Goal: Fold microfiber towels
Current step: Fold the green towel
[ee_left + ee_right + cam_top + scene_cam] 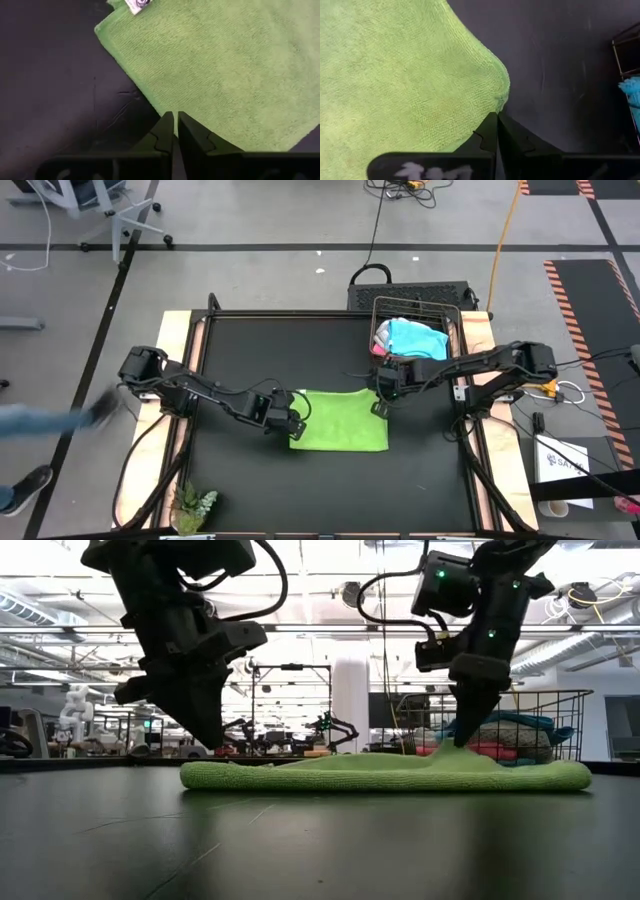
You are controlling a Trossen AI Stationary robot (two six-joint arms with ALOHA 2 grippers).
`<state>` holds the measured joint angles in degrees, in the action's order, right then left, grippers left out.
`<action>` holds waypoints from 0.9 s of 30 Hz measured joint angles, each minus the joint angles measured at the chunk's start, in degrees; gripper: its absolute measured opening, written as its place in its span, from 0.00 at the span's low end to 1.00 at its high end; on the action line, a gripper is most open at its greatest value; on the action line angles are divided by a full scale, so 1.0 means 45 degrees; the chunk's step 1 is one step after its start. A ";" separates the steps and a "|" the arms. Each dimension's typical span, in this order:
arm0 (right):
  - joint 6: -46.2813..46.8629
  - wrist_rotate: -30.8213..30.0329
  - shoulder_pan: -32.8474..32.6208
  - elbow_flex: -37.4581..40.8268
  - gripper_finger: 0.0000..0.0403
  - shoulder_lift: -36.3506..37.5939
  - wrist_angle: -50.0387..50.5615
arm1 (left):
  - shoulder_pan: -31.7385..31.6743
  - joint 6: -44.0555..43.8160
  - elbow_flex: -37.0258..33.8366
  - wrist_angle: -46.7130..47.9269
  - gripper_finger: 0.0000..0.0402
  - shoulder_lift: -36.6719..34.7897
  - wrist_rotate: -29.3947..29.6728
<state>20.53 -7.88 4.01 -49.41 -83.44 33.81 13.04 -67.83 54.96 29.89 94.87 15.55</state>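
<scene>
Desk (pixel 240 480) black, carrying lime green towel (pixel 340 420) spread flat at centre. Wire basket (pixel 455 320) beyond towel's far right corner, holding blue towel (pixel 415 338) and pink cloth (pixel 381 340). Left gripper (pixel 295 425) at towel's left edge, jaws together; right gripper (pixel 380 406) pinching towel's far right corner, lifted. Small plant (pixel 195 505) well apart at desk's near-left corner.

Work surface: black table mat (pixel 260 470) inside a light wooden border (pixel 176 330). Landmark: lime green towel (pixel 340 420), lying spread flat on the mat about mid-table, one corner carrying a small white tag (pixel 137 5). Wire basket (pixel 417 328) sits at the table's far right corner beyond the towel, its wall close to the towel's far right corner. Small green plant (pixel 195 505) rests at the near left edge, well apart from the towel.
</scene>
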 joint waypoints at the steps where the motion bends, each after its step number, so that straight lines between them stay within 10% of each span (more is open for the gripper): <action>1: -0.0009 -0.0001 0.0017 0.0000 0.00 -0.0012 0.0037 | 0.0000 0.0000 0.0000 -0.0003 0.06 0.0000 0.0000; 19: 0.0126 0.0471 0.0034 -0.0031 0.17 0.0075 0.0675 | 0.0000 -0.0083 0.0000 -0.0037 0.06 0.0000 -0.0092; 27: 0.1069 0.1826 -0.0995 -0.0199 0.01 0.0260 -0.0934 | -0.0058 -0.0071 -0.0007 -0.0735 0.06 0.0196 0.0575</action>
<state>25.35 0.34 -0.47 -50.30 -82.27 29.60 12.78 -68.15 54.93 26.59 95.75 18.14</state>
